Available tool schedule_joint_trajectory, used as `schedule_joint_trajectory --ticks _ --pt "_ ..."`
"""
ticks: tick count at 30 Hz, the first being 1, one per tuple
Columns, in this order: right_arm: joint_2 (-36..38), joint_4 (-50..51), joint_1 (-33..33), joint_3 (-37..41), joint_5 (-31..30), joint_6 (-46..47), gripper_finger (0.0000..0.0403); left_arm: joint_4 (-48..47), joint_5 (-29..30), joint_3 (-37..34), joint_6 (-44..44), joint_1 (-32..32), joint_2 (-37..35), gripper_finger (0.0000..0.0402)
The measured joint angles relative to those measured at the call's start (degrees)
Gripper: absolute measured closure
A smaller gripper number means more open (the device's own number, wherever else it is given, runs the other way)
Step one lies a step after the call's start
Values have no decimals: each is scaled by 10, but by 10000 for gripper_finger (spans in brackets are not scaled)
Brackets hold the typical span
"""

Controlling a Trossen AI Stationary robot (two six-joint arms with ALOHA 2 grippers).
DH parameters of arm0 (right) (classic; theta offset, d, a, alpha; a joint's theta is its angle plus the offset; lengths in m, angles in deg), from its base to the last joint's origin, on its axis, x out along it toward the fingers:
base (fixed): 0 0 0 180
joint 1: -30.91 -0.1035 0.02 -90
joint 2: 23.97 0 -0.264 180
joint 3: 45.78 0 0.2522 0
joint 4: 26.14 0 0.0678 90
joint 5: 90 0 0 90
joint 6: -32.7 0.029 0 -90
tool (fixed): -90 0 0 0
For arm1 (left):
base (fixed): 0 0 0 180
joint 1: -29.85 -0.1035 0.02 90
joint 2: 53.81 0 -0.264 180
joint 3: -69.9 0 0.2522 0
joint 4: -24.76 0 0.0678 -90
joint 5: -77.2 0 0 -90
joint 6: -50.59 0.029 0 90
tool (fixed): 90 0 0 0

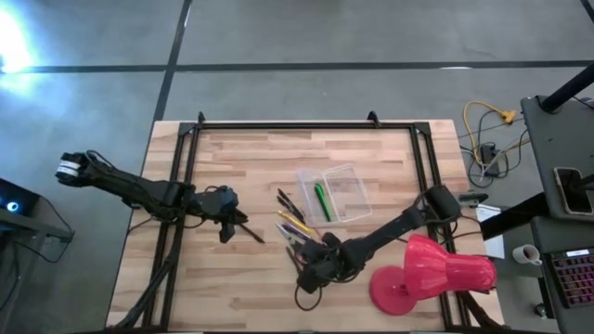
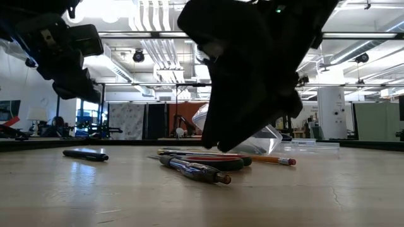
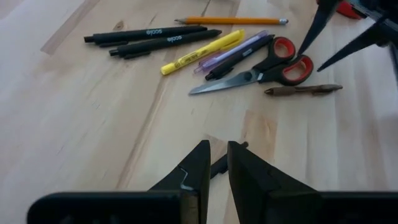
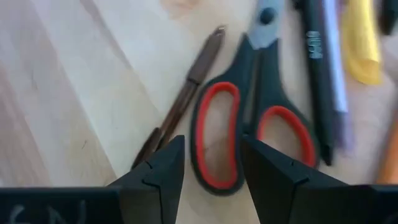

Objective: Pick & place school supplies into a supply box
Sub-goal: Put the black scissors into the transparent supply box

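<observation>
High view, right tool [image 1: 311, 271]: low over the near end of the loose supplies, no item between its fingers that can be made out from here.
High view, box [image 1: 334, 193]: beyond the right tool, farther up the surface [image 1: 241, 278], a green pen [image 1: 321, 201] already inside.
High view, left tool [image 1: 225, 223]: apart from the pile, a dark pen [image 1: 252, 232] just at its tip.
Low view, pile: a brown pen [image 2: 194, 170] lies in front of the right tool, a pencil [image 2: 265, 159] behind it; contact cannot be judged.
Left wrist view, left tool: fingers [image 3: 199, 171] nearly together, above the dark pen, which lies on the table.
Left wrist view, scissors [image 3: 261, 67]: long axis slanted, blades pointing away from the right tool, handles toward it.
Right wrist view, right tool [image 4: 211, 167]: fingers parted, released, straddling one red handle loop [image 4: 217, 137].
Right wrist view, risk: a closing finger could catch the brown pen lying just beside the loop, or pinch the rim off-centre, so the scissors swing or slip.
Right wrist view, crowding: dark and purple pens touch the scissors' far side and may be dragged along.
</observation>
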Motion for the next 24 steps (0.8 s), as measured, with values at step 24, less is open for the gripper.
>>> schedule_joint_trajectory --ticks 24 --pt "-10 88 7 -59 -2 15 257 2 0 -27 0 1 0 363"
